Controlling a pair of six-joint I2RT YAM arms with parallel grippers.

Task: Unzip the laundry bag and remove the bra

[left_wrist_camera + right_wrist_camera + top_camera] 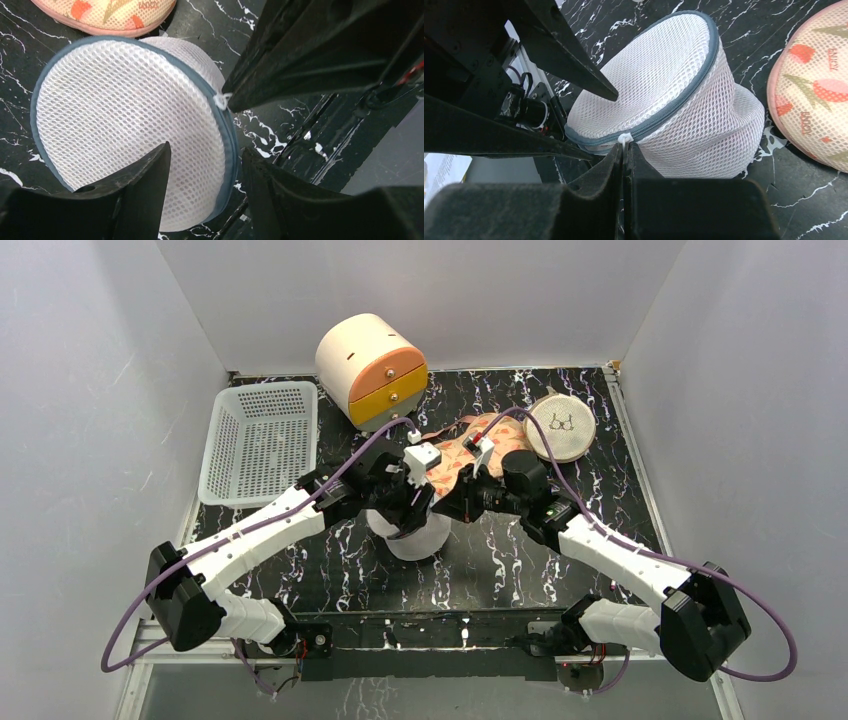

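The laundry bag (684, 85) is a white mesh cylinder with a blue-grey zip band round its rim, standing on the black marbled table. It shows in the top view (418, 538) beneath both wrists. My right gripper (625, 147) is shut on the small white zip pull (625, 138) at the rim's near side. My left gripper (206, 147) hangs open just above the bag's lid (120, 115), one finger over the mesh and the other outside the rim. The right fingers (280, 65) meet the pull (221, 100) in the left wrist view. The bra is hidden.
A pink floral mesh pouch (470, 448) lies just behind the bag. A beige round pouch with a bra icon (560, 426) sits back right. A white perforated basket (260, 438) stands back left, beside a cream and orange drawer box (372, 368).
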